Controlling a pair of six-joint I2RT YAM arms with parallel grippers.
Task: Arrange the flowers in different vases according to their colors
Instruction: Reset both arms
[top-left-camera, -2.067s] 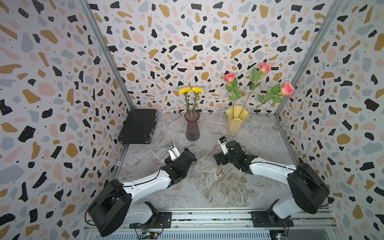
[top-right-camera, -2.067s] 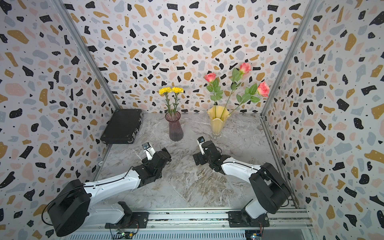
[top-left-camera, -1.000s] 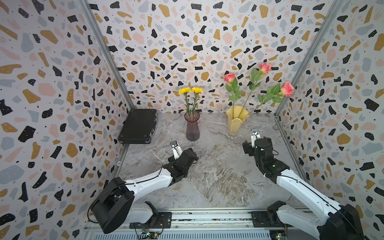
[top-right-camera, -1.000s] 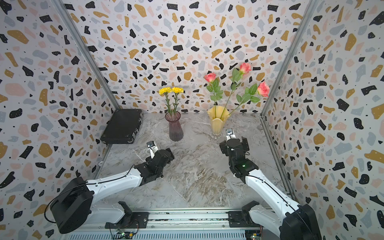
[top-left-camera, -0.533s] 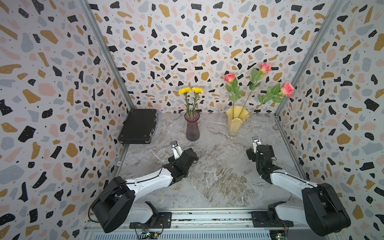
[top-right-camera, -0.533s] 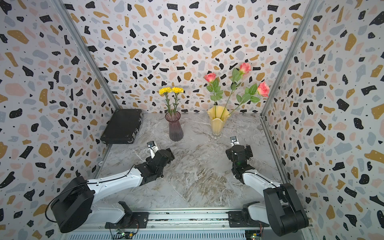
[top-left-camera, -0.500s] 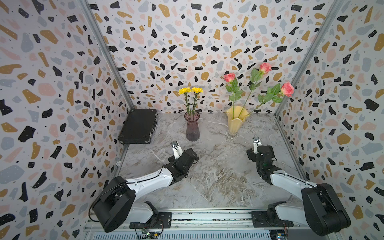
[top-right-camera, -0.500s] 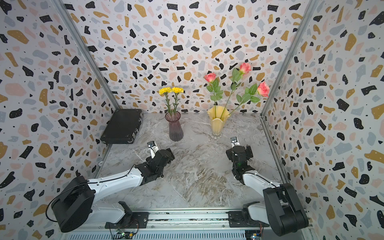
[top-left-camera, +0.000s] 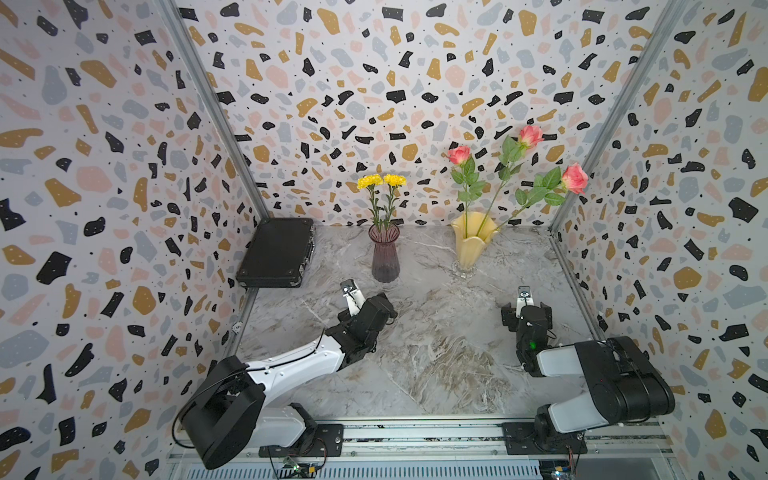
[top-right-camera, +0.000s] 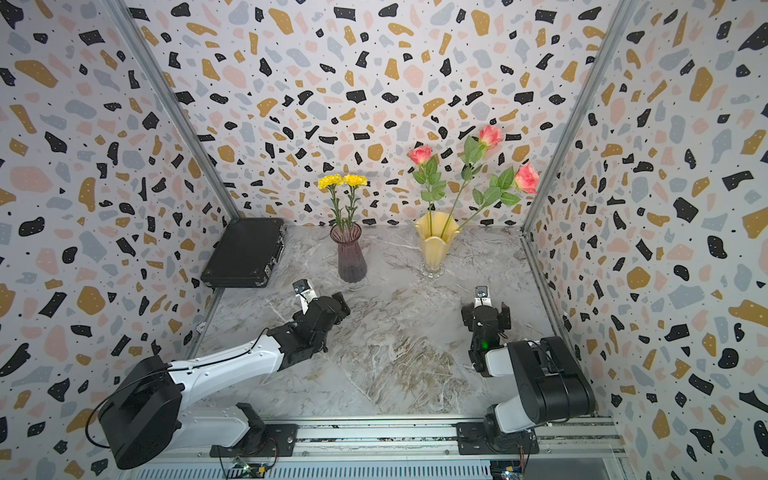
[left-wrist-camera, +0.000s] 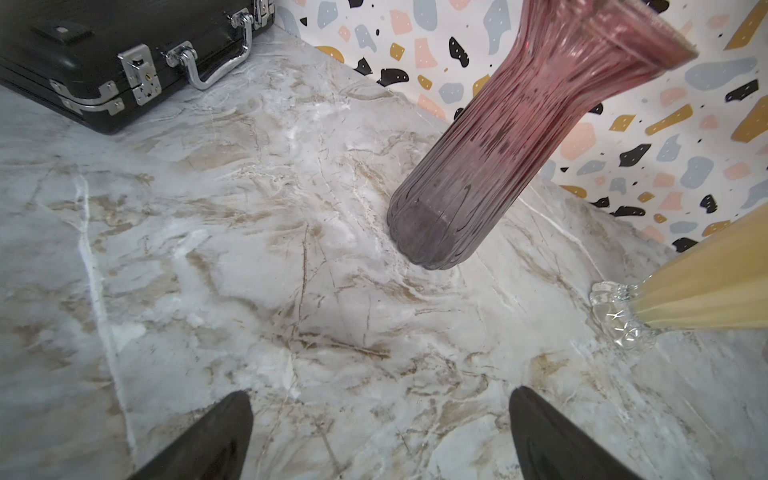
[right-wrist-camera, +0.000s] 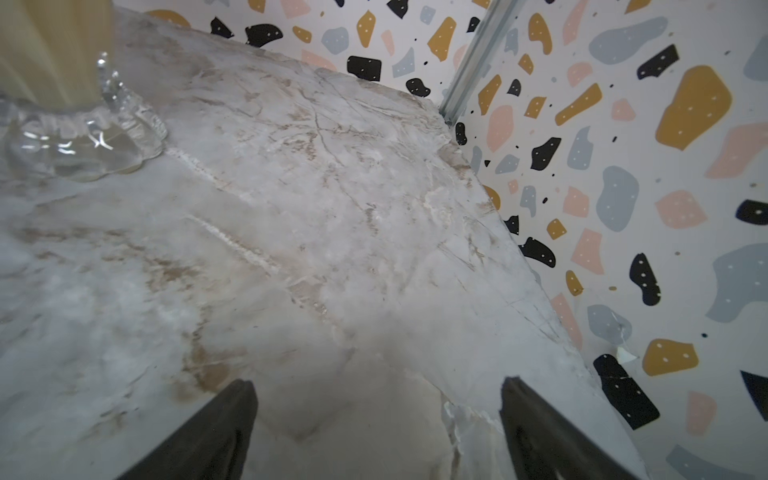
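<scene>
Since the yellow blooms stand in the purple vase and the roses in the yellow vase, sorting looks done. The left end effector and right end effector, both spread and empty above the desk, should retreat clear of both vases.

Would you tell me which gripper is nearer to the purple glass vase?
Left. The left gripper sits just in front of the purple vase, not touching it; the right gripper is farther off, in front of the yellow vase, toward the right wall.
</scene>
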